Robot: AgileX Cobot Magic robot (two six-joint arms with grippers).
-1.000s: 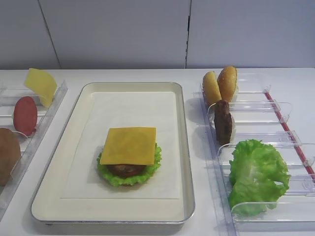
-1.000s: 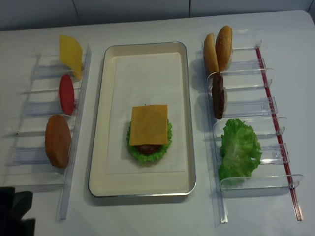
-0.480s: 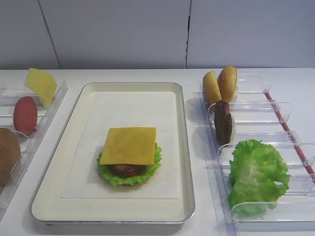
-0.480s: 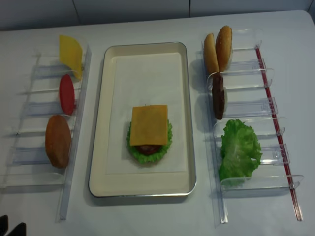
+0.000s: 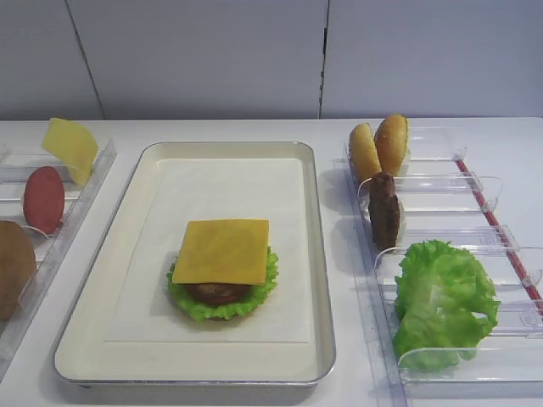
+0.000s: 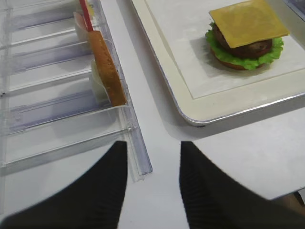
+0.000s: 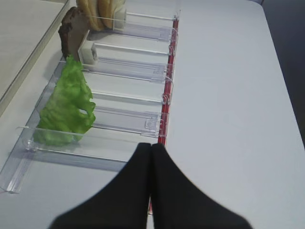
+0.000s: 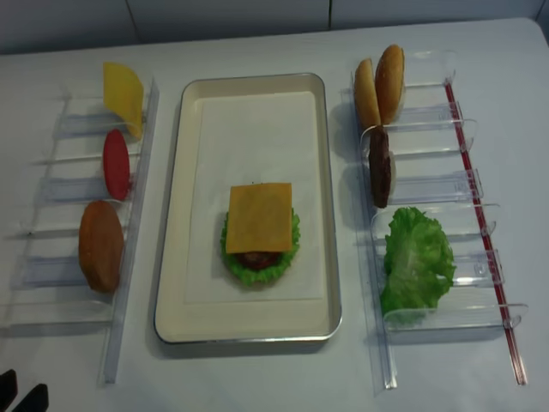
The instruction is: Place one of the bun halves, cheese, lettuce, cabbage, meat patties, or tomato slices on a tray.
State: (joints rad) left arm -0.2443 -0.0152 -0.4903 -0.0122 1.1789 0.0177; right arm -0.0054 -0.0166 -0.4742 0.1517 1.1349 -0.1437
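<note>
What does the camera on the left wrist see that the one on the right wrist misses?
Only the left wrist view shows the open left end effector, the cheese topping the burger stack, the tray and a breaded patty standing in a clear rack. Only the right wrist view shows the shut right end effector, the loose lettuce and a meat patty. Both show clear plastic racks on the white table.

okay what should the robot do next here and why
Probably send the open left gripper toward the breaded patty standing in the left rack. The stack on the tray already ends in cheese, and both grippers hold nothing.
</note>
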